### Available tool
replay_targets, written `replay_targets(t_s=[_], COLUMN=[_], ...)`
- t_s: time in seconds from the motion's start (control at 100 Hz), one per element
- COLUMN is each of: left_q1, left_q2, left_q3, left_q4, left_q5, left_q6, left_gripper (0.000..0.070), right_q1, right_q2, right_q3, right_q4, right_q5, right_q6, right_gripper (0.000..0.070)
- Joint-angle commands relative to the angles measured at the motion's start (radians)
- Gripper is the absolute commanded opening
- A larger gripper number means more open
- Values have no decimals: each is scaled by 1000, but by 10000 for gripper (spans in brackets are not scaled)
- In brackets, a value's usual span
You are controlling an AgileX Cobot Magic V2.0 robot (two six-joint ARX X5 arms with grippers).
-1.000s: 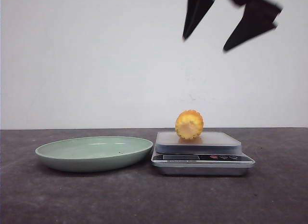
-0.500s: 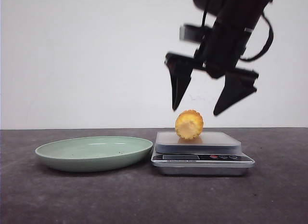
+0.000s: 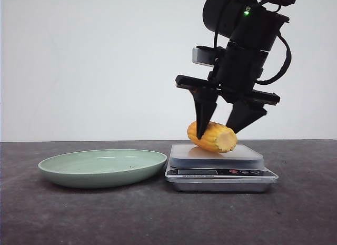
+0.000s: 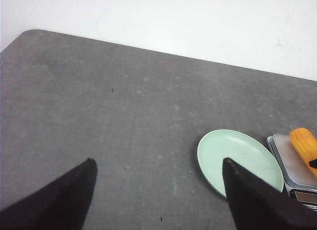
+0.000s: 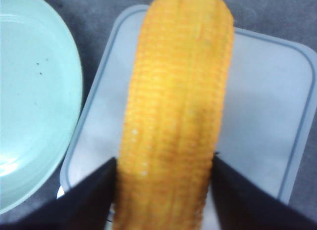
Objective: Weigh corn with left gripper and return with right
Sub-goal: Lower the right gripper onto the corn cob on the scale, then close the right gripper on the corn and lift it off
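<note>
On my front feed the right pincer (image 3: 217,126) is down at the scale (image 3: 221,168), its 2 black fingers straddling the corn (image 3: 212,137) and closed against its sides. The corn lies tilted on the scale's pale weighing platform, the paler cut end facing the camera and to the right, the other end slightly raised beside the near finger. I cannot tell whether it bears fully on the platform or is partly lifted.

From the right wrist camera the corn (image 5: 176,116) fills the middle of the view, kernel rows running lengthwise, with a dark finger (image 5: 89,200) pressed on either flank. Under it is the platform (image 5: 267,101), and the green plate (image 5: 34,96) sits just beside the scale.

The left wrist camera shows the left pincer (image 4: 158,193) with its 2 pointed fingers spread wide and nothing between them, high over the dark grey counter (image 4: 124,101) and well apart from the plate (image 4: 240,161), the scale (image 4: 297,183) and the corn (image 4: 304,143).

A small green light glows on the right arm's housing (image 3: 246,13). The scale's front panel carries a dark display strip and a few small buttons, 1 of them red; any lettering or reading there is too small for me to make out. The plate (image 3: 102,167) has a few tiny dark specks inside.
</note>
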Motion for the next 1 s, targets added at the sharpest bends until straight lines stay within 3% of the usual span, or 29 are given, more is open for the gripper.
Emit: replay_targets(t_s=[0.0,0.02,0.42,0.84,0.99], left_q1=[-7,-7,-7,-7,-7], left_q2=[0,0,0,0,0], left_q3=[13,13,13,13,13], left_q4=[8,8,8,7,8], left_q5=[0,0,0,0,0], left_q6=[6,6,9,8,7], left_gripper=[470,470,470,470,470], right_q1=[8,8,71,278,351], right_q2=[19,19,-124,-292,-229], right_q3=[21,21,28,119,203], right_q4=[8,9,22,154,179], right_q5=[2,2,25,-10,48], right_q6=[11,11,-26,-106,-102], right_gripper=[26,0,0,0,0])
